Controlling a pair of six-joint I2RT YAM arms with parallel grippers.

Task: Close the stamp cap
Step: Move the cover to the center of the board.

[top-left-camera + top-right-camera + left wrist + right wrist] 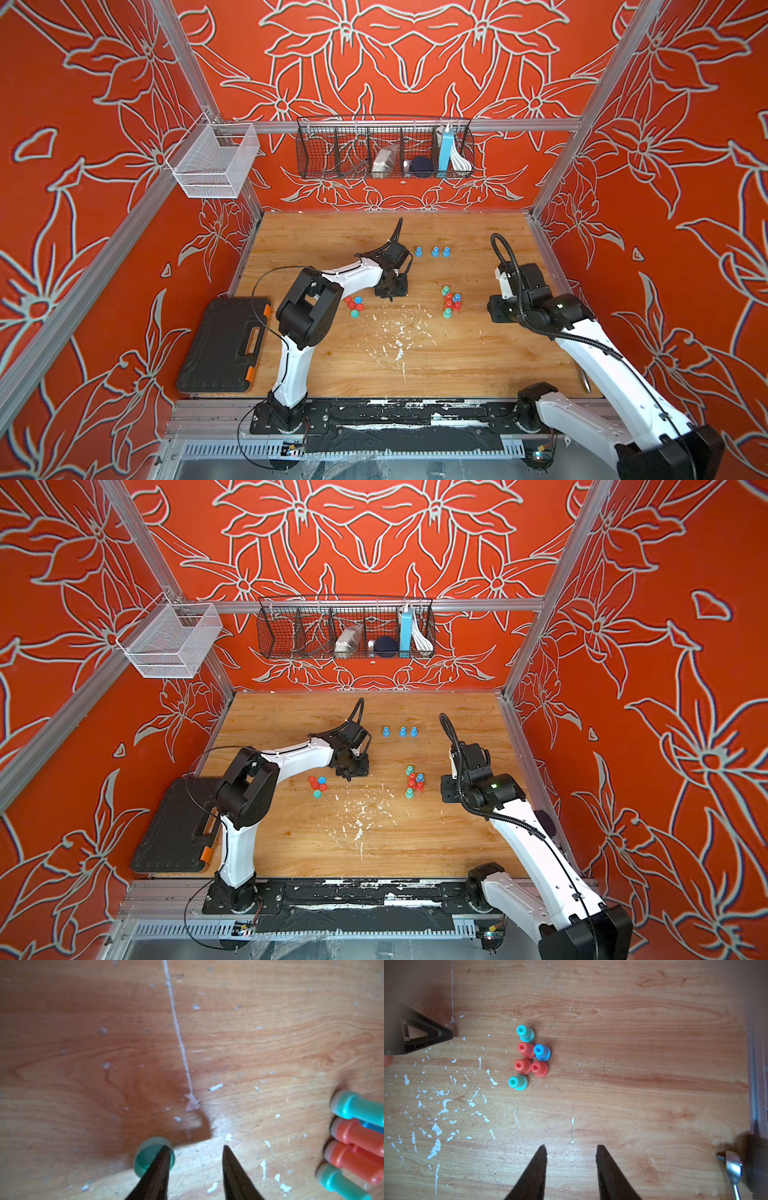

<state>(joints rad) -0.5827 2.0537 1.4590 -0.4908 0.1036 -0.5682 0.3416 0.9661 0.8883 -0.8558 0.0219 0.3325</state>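
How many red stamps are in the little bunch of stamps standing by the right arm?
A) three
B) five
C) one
A: the right wrist view shows three red stamps in the bunch, huddled with two teal stamps and one blue stamp.

Bare wood (572, 1103) btwn right gripper (571, 1146) & stamp cluster (529, 1057).

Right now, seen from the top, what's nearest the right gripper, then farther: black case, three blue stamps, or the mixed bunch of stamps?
1. Mixed bunch of stamps, beside the right gripper.
2. Three blue stamps, farther back.
3. Black case, far left edge.
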